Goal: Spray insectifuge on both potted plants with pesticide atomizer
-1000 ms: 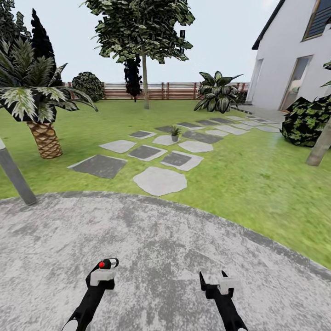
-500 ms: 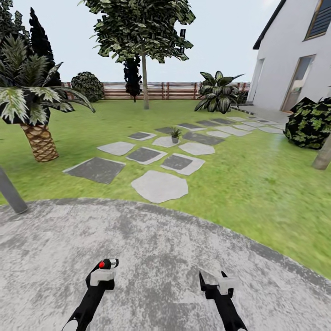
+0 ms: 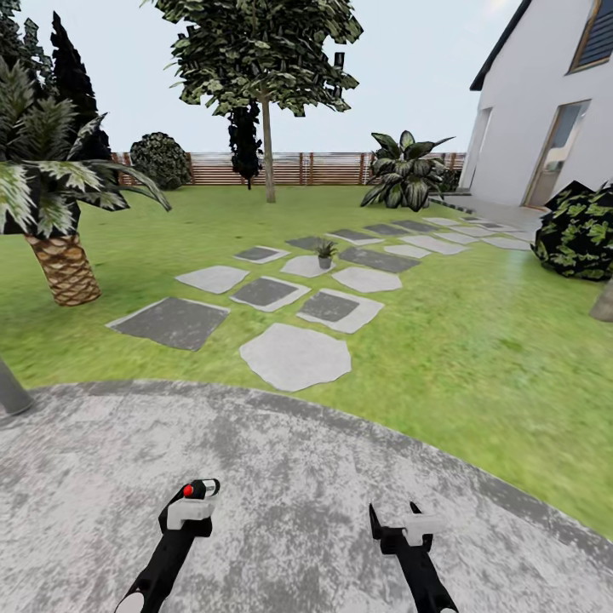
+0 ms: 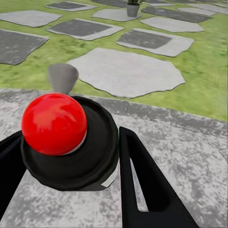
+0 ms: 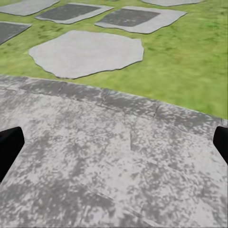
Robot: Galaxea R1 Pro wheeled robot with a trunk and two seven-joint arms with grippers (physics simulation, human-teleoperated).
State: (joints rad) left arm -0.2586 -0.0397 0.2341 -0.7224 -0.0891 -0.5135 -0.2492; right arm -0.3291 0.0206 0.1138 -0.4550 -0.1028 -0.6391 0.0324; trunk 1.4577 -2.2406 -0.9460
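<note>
My left gripper (image 3: 196, 495) is shut on the pesticide atomizer (image 3: 204, 488), whose dark end with a red knob sticks out past the fingers. The left wrist view shows that red knob and dark cap (image 4: 66, 137) up close between the black fingers (image 4: 142, 180). My right gripper (image 3: 392, 516) stands open and holds nothing; its fingertips (image 5: 8, 145) sit at the edges of the right wrist view. Both grippers hang over the grey paved patio (image 3: 298, 460). One potted plant (image 3: 324, 252) in a small grey pot stands far ahead among the stepping stones of the garden, and its pot (image 4: 133, 6) also appears in the left wrist view.
Grey and white stepping stones (image 3: 295, 356) cross the lawn (image 3: 477, 340) ahead. A palm (image 3: 60, 264) and a grey post (image 3: 10, 393) stand at the left. A dark bush (image 3: 583, 234) and a white house (image 3: 545, 111) are at the right. A brown fence (image 3: 315, 168) closes the back.
The whole view has shifted: patio edge, stones and palm now sit lower and further left, so the camera has moved forward. Both grippers keep their pose.
</note>
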